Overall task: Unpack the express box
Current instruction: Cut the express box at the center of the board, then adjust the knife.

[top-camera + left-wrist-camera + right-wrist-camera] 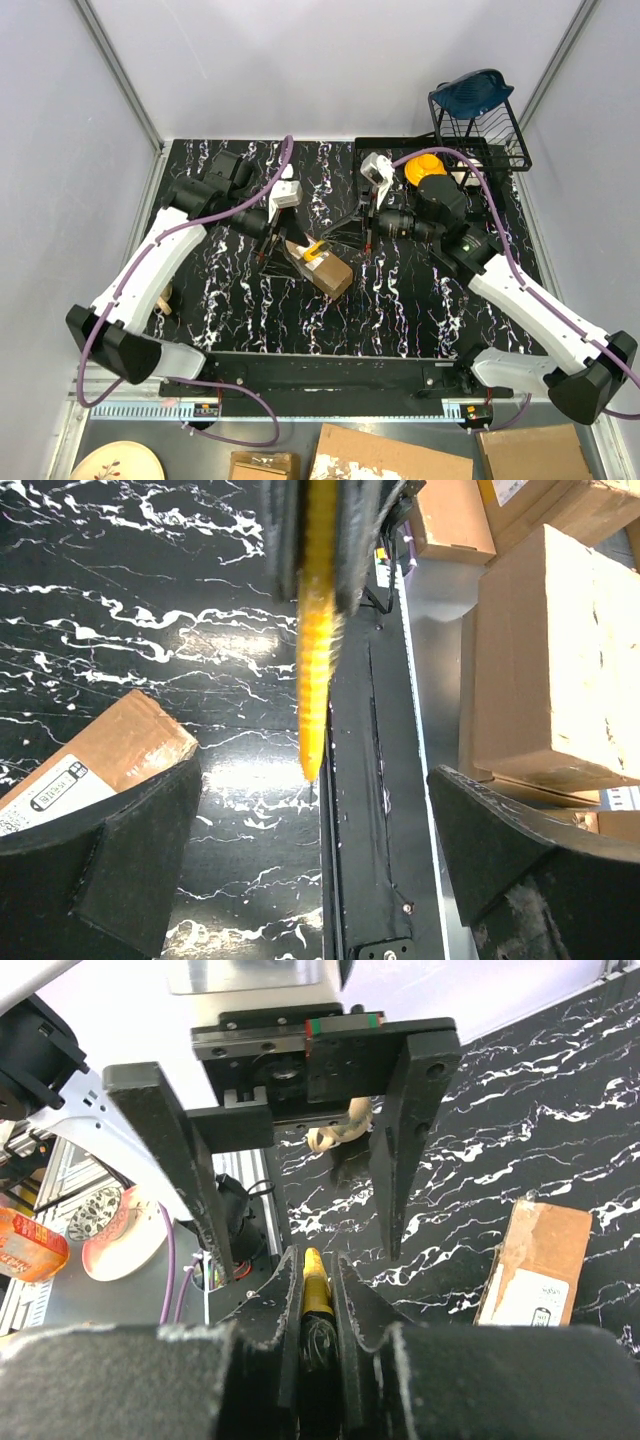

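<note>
Brown, white-labelled express box (332, 275), seemingly sealed.

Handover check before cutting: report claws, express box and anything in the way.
Right claw shut on utility knife. Left claw wide open, facing the knife. Express box closed on table; nothing blocking it.

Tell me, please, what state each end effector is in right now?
Left end effector: open, straddling the utility knife without gripping it.
Right end effector: closed on the utility knife.
</note>
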`<state>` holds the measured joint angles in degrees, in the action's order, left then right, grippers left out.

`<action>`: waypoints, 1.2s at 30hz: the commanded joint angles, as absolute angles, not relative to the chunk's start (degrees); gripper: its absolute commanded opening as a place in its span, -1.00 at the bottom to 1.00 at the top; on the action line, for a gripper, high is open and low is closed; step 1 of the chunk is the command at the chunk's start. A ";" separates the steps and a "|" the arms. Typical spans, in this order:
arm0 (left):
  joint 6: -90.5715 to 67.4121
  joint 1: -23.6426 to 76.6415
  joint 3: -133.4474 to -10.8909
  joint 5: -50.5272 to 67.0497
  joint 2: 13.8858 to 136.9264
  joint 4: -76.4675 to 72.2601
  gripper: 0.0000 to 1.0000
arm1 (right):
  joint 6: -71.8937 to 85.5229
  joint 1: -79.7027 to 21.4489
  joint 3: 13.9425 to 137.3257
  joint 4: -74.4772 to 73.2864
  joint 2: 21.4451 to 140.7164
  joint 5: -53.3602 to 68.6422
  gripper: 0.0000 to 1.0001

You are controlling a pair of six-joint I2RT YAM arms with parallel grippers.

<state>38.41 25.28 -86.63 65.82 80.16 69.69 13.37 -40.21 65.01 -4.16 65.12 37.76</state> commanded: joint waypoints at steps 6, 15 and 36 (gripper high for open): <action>26.99 29.53 -85.25 62.05 76.20 57.48 0.54 | 14.50 -40.08 68.73 3.87 68.64 40.25 -1.00; 24.18 29.97 -83.59 59.41 76.91 52.83 -1.00 | 15.90 -40.08 68.29 7.55 68.64 40.35 -1.00; -13.25 26.81 -75.68 70.49 76.73 24.00 -1.00 | 33.30 -39.55 47.90 52.53 68.37 31.64 -0.05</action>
